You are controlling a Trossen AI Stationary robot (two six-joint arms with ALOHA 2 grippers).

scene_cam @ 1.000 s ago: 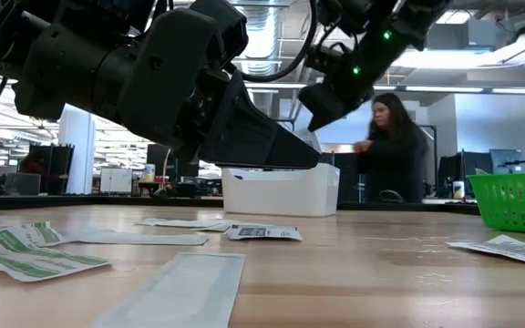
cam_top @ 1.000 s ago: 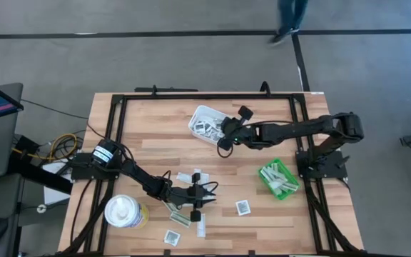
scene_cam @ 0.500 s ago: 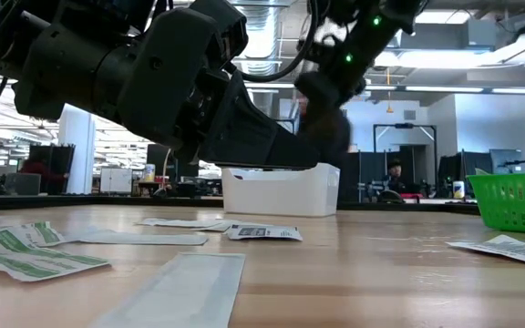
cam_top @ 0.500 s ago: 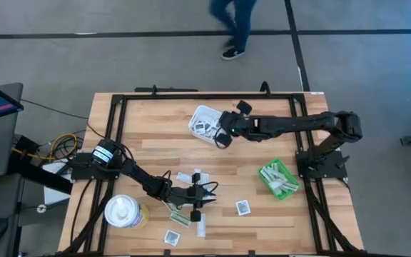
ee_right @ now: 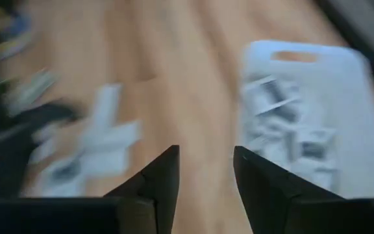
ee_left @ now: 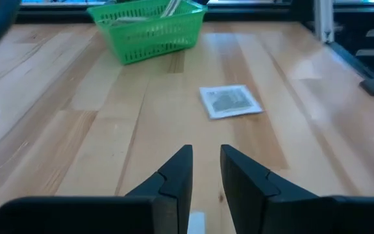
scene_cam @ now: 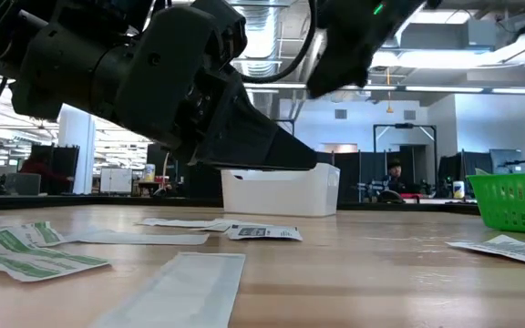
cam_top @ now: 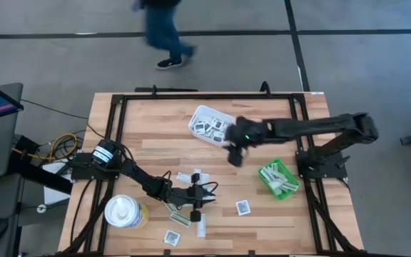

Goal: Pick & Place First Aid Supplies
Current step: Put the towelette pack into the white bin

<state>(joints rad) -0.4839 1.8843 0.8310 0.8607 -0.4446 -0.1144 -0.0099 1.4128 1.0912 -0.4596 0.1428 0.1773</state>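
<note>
while some packets point(cam_top: 191, 214) lie loose on the desk point(cam_top: 155, 135) near the left tool point(cam_top: 207, 194), some sit in the white tray point(cam_top: 200, 114) and others in the green bin point(cam_top: 289, 191). one square packet point(ee_left: 230, 101) lies ahead of the left tool, whose fingers stand slightly apart, empty. right tool point(cam_top: 232, 158) hangs between tray and bin, fingers parted, holding nothing.

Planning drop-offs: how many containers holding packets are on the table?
2. The white tray is at the high view's top middle; the green bin is near the right arm's base. None seems hidden.
</note>
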